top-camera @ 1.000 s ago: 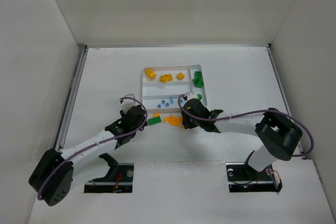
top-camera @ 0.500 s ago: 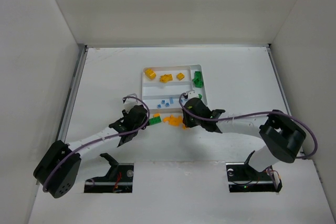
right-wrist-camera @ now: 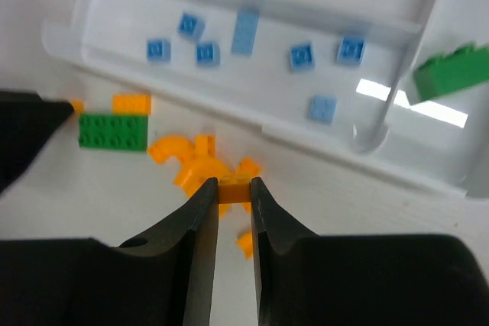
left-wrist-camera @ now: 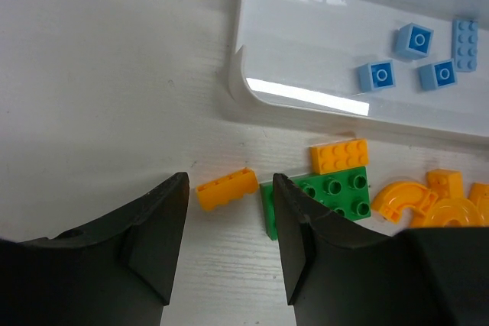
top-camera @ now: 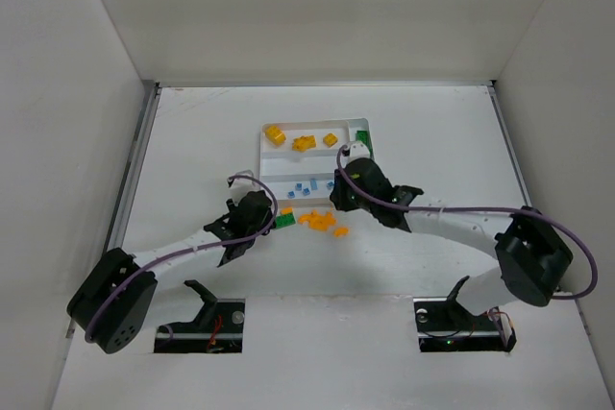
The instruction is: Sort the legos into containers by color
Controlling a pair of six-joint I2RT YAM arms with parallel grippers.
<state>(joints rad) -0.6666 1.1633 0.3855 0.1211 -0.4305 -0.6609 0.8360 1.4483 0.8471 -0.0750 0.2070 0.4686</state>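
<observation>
The white tray [top-camera: 261, 156] holds yellow legos [top-camera: 276, 134], a green one [top-camera: 362, 144] and small blue ones [top-camera: 306, 187]. Loose orange legos [top-camera: 317, 221] and a green brick [top-camera: 284, 220] lie on the table just in front of it. My right gripper [right-wrist-camera: 234, 188] is shut on a small orange brick [right-wrist-camera: 234, 192], held above the orange pile [right-wrist-camera: 187, 159] near the tray's front rim. My left gripper [left-wrist-camera: 228, 202] is open low over the table. A small orange brick [left-wrist-camera: 237, 185] lies between its fingertips, and the green brick [left-wrist-camera: 332, 192] is beside its right finger.
White walls enclose the table on three sides. An orange flat brick [left-wrist-camera: 338, 155] sits against the green one, with curved orange pieces [left-wrist-camera: 401, 200] to its right. The tray's rounded front corner [left-wrist-camera: 238, 85] lies just ahead of the left gripper. A green brick [right-wrist-camera: 451, 72] occupies the narrow side section.
My right gripper closed on the orange brick and rose from the pile toward the tray. The left gripper edged slightly forward toward the green brick.
</observation>
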